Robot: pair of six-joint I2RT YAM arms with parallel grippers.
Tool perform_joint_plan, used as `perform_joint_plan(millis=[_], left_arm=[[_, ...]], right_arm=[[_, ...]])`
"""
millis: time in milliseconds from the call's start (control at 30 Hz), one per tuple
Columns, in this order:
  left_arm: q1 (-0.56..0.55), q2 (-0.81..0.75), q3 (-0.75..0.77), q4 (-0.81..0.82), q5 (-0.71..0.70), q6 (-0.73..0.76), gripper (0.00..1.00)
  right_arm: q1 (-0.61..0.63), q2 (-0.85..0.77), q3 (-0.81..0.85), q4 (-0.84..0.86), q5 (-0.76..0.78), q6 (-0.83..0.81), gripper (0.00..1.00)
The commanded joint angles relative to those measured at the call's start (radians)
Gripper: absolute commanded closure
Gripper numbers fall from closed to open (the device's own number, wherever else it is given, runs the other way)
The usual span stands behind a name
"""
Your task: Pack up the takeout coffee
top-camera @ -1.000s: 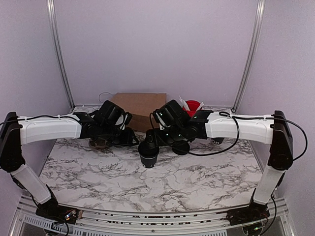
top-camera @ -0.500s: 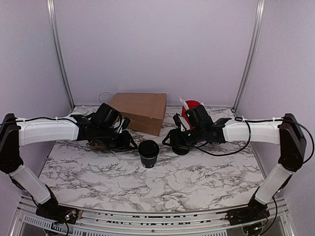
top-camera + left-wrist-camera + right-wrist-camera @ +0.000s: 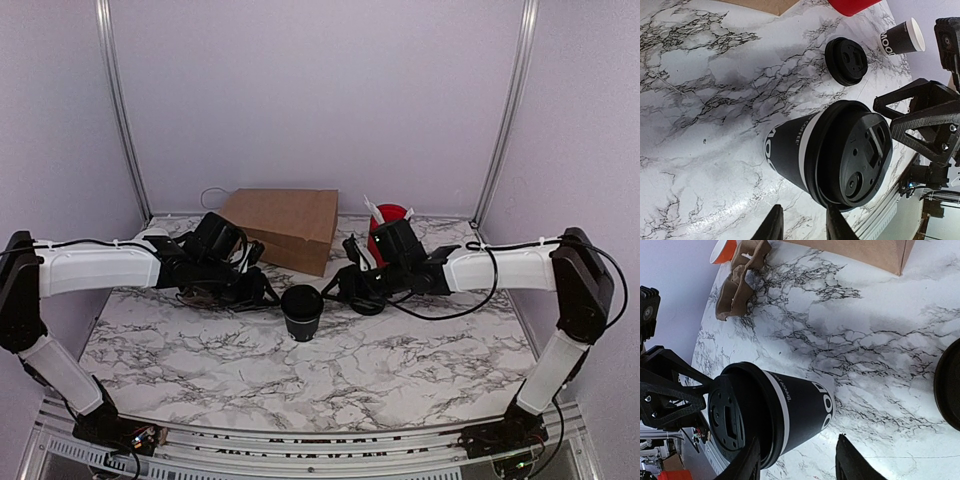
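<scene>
The takeout coffee (image 3: pixel 302 312) is a small black paper cup with white lettering, standing mid-table with a black lid pressed on top. It shows in the left wrist view (image 3: pixel 790 150) and the right wrist view (image 3: pixel 805 410). My left gripper (image 3: pixel 266 294) is open and empty just left of the cup; its fingertips (image 3: pixel 774 222) stop short of the cup. My right gripper (image 3: pixel 336 290) is open and empty just right of the cup, with its fingers (image 3: pixel 850 460) wide apart in front of the cup's side.
A brown paper bag (image 3: pixel 285 228) lies at the back. A taller red cup (image 3: pixel 390 222) with white sticks stands back right. A spare black lid (image 3: pixel 846 61) and a second open black cup (image 3: pixel 902 39) are right of centre. A cardboard cup carrier (image 3: pixel 740 280) sits under my left arm.
My right gripper left the top of the cup, swung right, then came back low beside the cup's right side. The lid stays on the cup. My left arm has barely moved.
</scene>
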Motion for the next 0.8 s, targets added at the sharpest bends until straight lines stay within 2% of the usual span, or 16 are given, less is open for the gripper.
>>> perform_joint_plan(millis=[0,467,767], left_arm=[[0.001,0.005,-0.002,0.031,0.020,-0.003,0.71],[-0.001,0.045,-0.008,0.074,0.033,-0.010,0.72],[-0.001,0.075,-0.027,0.086,0.014,-0.014,0.78]], right_arm=[[0.000,0.016,-0.003,0.050,-0.022,0.021,0.53],[0.002,0.043,-0.009,0.061,-0.039,0.026,0.58],[0.005,0.046,-0.026,0.060,-0.044,0.028,0.64]])
